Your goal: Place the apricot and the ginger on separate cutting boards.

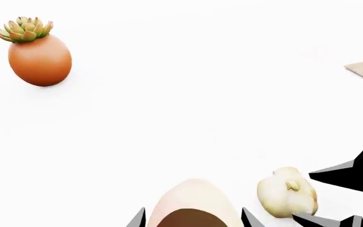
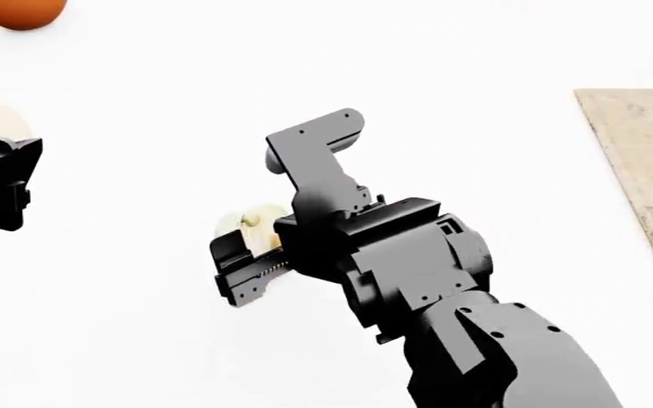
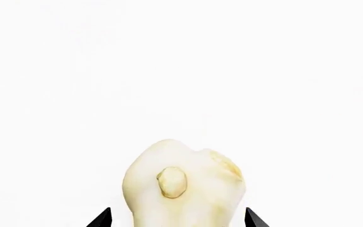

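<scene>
both grippers at their fruit

the right gripper (image 3: 176, 218) has its jaws open around the knobbly cream-white ginger (image 3: 183, 185) on the white desk (image 2: 167, 102). the left gripper (image 1: 193, 221) has its jaws open around the smooth pale peach apricot (image 1: 194, 201). the beige stone-like cutting board (image 2: 644, 166) lies at the desk's right edge.

The ginger (image 3: 185, 187) has a waxy, faintly glossy cream skin, lumpy, with rough yellow-brown patches. The apricot (image 1: 194, 205) looks smooth and matt, pale peach. The orange pot (image 1: 40, 60) has a smooth, satin, clay-like finish (its succulent leaves look plasticky). The beige cutting board (image 2: 644, 170) is mottled, stone-like and matt. Both arms are matt black, hard plastic or metal.
</scene>
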Tool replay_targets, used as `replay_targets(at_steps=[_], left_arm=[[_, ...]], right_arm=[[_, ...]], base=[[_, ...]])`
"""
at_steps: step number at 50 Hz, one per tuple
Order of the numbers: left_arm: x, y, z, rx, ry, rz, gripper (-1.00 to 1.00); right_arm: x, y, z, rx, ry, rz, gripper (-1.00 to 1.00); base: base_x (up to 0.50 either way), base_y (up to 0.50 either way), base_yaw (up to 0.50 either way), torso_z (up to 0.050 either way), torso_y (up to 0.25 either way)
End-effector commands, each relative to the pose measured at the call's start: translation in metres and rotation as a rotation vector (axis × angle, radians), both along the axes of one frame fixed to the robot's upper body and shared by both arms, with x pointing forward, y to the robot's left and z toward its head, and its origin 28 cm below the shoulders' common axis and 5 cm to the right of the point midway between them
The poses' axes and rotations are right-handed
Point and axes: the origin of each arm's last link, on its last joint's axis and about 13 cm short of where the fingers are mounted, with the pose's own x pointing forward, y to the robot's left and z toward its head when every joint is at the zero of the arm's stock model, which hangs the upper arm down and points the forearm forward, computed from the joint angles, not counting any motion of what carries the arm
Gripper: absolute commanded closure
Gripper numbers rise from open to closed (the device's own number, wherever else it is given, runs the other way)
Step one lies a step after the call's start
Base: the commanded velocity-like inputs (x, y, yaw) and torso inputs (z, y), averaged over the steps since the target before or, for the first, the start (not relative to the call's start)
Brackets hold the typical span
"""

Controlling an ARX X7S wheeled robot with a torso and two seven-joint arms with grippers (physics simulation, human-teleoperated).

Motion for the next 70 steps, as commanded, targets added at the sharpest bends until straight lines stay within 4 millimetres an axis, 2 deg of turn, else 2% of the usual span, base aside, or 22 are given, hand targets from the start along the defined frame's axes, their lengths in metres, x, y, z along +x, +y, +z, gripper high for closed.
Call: replay_targets(at_steps=[1, 14, 19, 21, 27, 34, 44, 51, 60, 70], left_arm=[[0.000, 0.000, 0.000, -0.005, -0.002, 0.003, 1.00], [-0.004, 0.004, 0.000, -0.010, -0.002, 0.000, 1.00], [-0.011, 0.010, 0.003, -0.019, -0.010, -0.001, 1.00], [-0.011, 0.009, 0.002, -0.019, -0.016, -0.006, 1.00], [-0.007, 0.004, 0.005, -0.025, -0.029, -0.014, 1.00], [-0.002, -0.001, 0.007, -0.029, -0.041, -0.012, 1.00], [-0.001, -0.002, 0.010, -0.029, -0.046, -0.023, 1.00], [0.000, -0.001, 0.009, -0.028, -0.048, -0.011, 1.00], [0.000, -0.001, 0.011, -0.028, -0.049, 0.003, 1.00], [0.000, -0.002, 0.010, -0.028, -0.046, -0.001, 1.00]], right_arm=[[0.000, 0.001, -0.001, -0.007, -0.010, 0.007, 1.00], [0.006, 0.000, 0.015, 0.004, -0.090, -0.027, 1.00], [0.010, -0.001, 0.041, 0.050, -0.145, -0.033, 1.00], [0.008, -0.006, 0.053, 0.076, -0.165, -0.044, 1.00], [-0.001, -0.022, 0.066, 0.102, -0.215, -0.091, 1.00], [-0.012, -0.056, 0.080, 0.127, -0.252, -0.173, 1.00], [-0.020, -0.088, 0.080, 0.141, -0.287, -0.315, 1.00], [-0.025, -0.103, 0.081, 0.119, -0.297, -0.354, 1.00], [-0.028, -0.109, 0.081, 0.110, -0.296, -0.356, 1.00], [-0.025, -0.105, 0.085, 0.090, -0.300, -0.332, 1.00]], base=[[0.00, 0.00, 0.00, 0.000, 0.000], [0.00, 0.00, 0.00, 0.000, 0.001], [0.00, 0.00, 0.00, 0.000, 0.000], [0.00, 0.00, 0.00, 0.000, 0.000], [0.00, 0.00, 0.00, 0.000, 0.000], [0.00, 0.00, 0.00, 0.000, 0.001], [0.00, 0.00, 0.00, 0.000, 0.000], [0.00, 0.00, 0.00, 0.000, 0.000], [0.00, 0.00, 0.00, 0.000, 0.000], [0.00, -0.47, 0.00, 0.000, 0.001]])
